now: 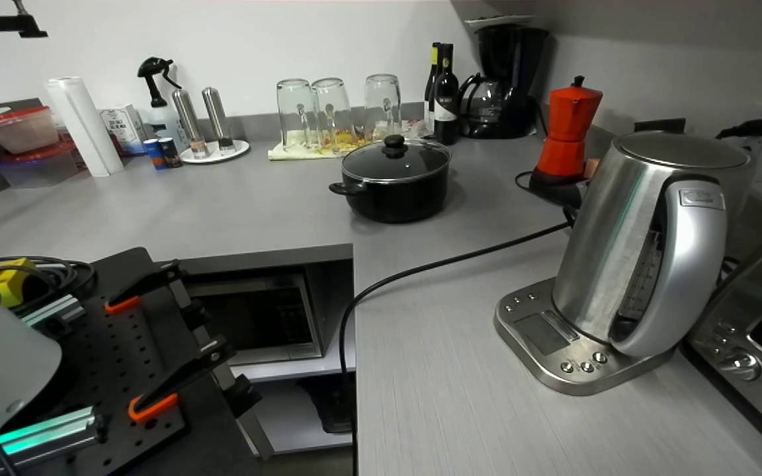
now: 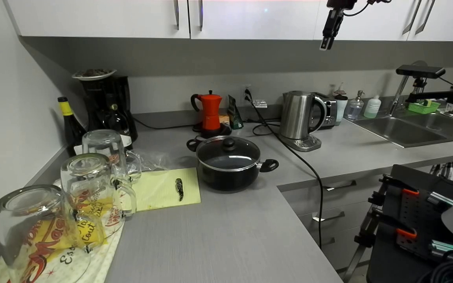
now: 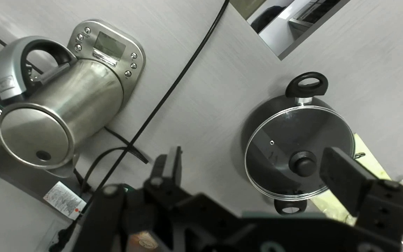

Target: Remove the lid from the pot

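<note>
The black pot (image 1: 399, 198) stands on the counter; it also shows in an exterior view (image 2: 229, 179) and in the wrist view (image 3: 257, 117). The glass lid (image 1: 381, 165) lies flat on the pot, with a metal rim and dark centre knob. It shows too in an exterior view (image 2: 218, 157) and in the wrist view (image 3: 292, 129). My gripper (image 3: 253, 152) is open with nothing between its fingers. In the wrist view one finger overlaps the lid near the knob. In an exterior view the gripper (image 2: 326, 46) hangs high above the counter, well apart from the pot.
A steel kettle (image 1: 632, 251) on its base and a red moka pot (image 2: 210, 114) stand near the pot. A black cord (image 1: 447, 254) crosses the counter. Glass mugs (image 2: 92, 188), a yellow cloth (image 2: 159, 188), bottles (image 1: 446, 99) and a coffee maker (image 1: 507, 79) stand around it.
</note>
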